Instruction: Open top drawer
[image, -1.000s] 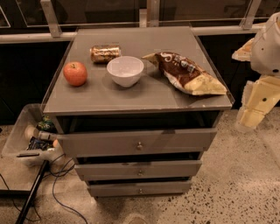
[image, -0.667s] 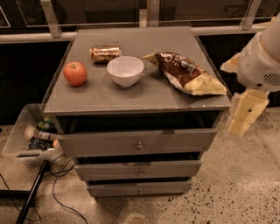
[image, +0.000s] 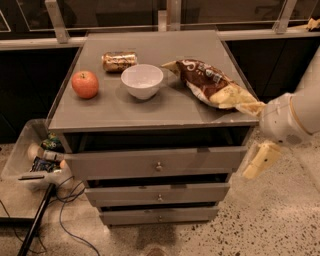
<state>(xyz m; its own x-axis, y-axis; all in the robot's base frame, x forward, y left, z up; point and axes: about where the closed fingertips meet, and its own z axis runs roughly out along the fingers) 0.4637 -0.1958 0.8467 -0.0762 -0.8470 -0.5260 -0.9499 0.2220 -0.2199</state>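
Observation:
The top drawer (image: 200, 161) is the widest grey drawer under the cabinet top, with a small round metal knob (image: 158, 166) mid-front. Its front stands slightly out from the cabinet, with a dark gap above it. Two slimmer grey drawers (image: 160, 194) sit below it. My gripper (image: 260, 160), with cream fingers, hangs at the cabinet's right front corner, level with the top drawer's right end and well right of the knob. It holds nothing.
On the cabinet top (image: 150, 110) are a red apple (image: 85, 84), a white bowl (image: 142, 81), a can on its side (image: 119, 60) and a chip bag (image: 215, 85) overhanging the right edge. A clear bin (image: 30, 160) and cables lie on the floor at left.
My arm has swung in from the right and dropped, bringing the gripper from beside the cabinet top to the top drawer's right end. The drawers have not moved.

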